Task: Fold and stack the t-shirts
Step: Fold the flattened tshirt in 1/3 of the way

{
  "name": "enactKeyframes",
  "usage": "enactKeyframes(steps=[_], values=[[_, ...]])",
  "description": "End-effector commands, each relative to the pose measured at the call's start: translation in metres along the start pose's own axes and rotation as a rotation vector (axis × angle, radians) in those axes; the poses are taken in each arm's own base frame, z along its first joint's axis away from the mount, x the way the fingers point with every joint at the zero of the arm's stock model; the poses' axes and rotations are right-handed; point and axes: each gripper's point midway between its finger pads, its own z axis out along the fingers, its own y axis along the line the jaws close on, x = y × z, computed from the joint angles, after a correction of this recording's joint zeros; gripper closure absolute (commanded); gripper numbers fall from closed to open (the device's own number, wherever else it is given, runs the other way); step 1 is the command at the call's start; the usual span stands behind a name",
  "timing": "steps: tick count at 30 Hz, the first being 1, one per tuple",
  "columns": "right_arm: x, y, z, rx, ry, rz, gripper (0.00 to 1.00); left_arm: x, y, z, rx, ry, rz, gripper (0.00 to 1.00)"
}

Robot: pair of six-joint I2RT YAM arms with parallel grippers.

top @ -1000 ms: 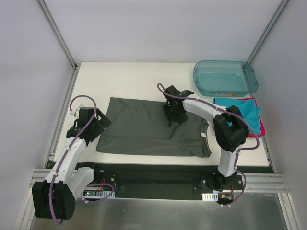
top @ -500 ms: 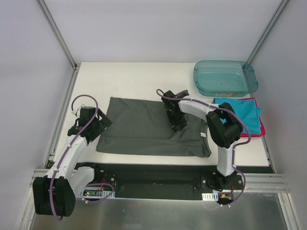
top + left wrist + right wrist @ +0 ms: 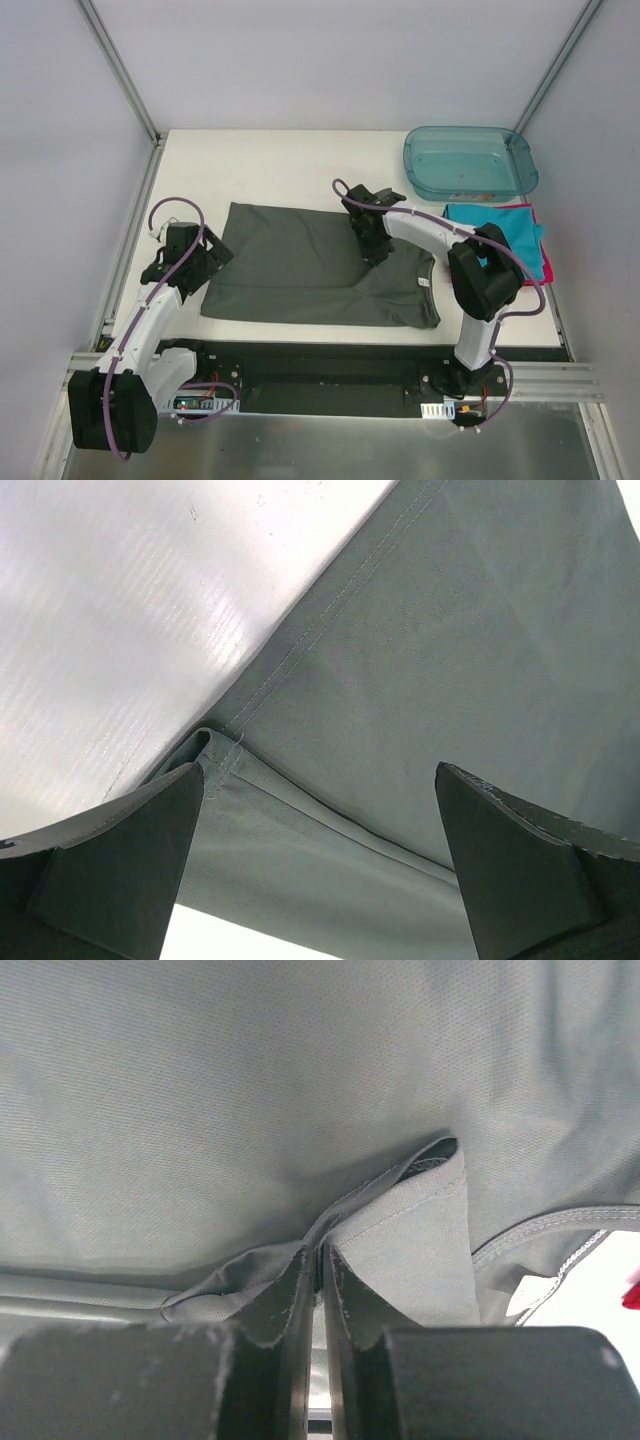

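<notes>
A dark charcoal-grey t-shirt (image 3: 300,265) lies spread on the white table, its neck label at the right end. My right gripper (image 3: 374,248) presses down on the shirt's upper right part; in the right wrist view its fingers (image 3: 296,1290) are shut on a pinched fold of the grey cloth (image 3: 400,1230). My left gripper (image 3: 200,262) hovers at the shirt's left edge, open wide, with the hemmed corner (image 3: 215,750) between its fingers and not touched. A teal t-shirt (image 3: 497,225) lies folded on a red-pink one (image 3: 542,270) at the right.
A translucent teal plastic tub (image 3: 468,162) stands at the back right corner, just behind the folded shirts. Bare white table (image 3: 280,165) stretches behind the grey shirt. Metal frame rails run along the table's sides.
The right gripper has closed from open onto a fold of the grey shirt, shifting slightly over it. The left gripper has stayed open at the left edge.
</notes>
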Motion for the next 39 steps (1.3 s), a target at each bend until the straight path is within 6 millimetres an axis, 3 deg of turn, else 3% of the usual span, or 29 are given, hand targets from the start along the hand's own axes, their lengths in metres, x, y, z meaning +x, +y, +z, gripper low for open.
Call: enactKeyframes(steps=[1,3,7,10,12,16,18,21,23,26,30,35,39], values=[[-0.013,0.001,-0.022,-0.023,-0.093,0.026,0.90,-0.003,-0.001,-0.001,0.017,-0.010,0.011,0.01],[-0.013,0.004,-0.020,-0.038,-0.084,0.012,0.89,-0.003,-0.002,-0.002,0.019,-0.010,0.015,0.01],[-0.013,0.017,-0.013,-0.086,-0.061,-0.001,0.76,-0.003,-0.002,-0.001,0.018,-0.009,0.018,0.01],[-0.027,0.026,-0.018,-0.126,-0.123,-0.002,0.52,-0.004,-0.003,-0.002,0.022,-0.009,0.021,0.01],[-0.036,0.027,-0.027,-0.132,-0.186,-0.016,0.29,-0.003,-0.004,-0.002,0.028,-0.004,0.021,0.01],[-0.039,0.029,-0.048,-0.185,-0.283,-0.037,0.09,-0.001,-0.008,-0.003,0.048,0.013,0.025,0.01],[-0.031,0.022,-0.052,-0.179,-0.290,-0.028,0.00,0.001,-0.009,-0.003,0.055,0.022,0.025,0.01],[-0.008,0.020,-0.054,-0.213,-0.258,-0.038,0.04,0.003,-0.011,-0.004,0.066,0.032,0.025,0.01],[0.012,0.040,-0.056,-0.350,-0.195,-0.069,0.04,0.004,-0.011,-0.002,0.069,0.040,0.025,0.01],[0.022,0.063,-0.051,-0.475,-0.149,-0.075,0.04,0.008,-0.015,-0.001,0.088,0.062,0.028,0.01],[0.009,0.058,-0.028,-0.388,-0.143,-0.061,0.04,0.007,-0.014,-0.001,0.085,0.059,0.036,0.01],[-0.012,0.070,-0.011,-0.381,-0.124,-0.100,0.04,0.003,-0.017,-0.002,0.093,0.044,0.050,0.01],[-0.015,0.055,-0.007,-0.275,-0.095,-0.097,0.04,-0.004,-0.024,-0.003,0.103,0.036,0.058,0.01]])
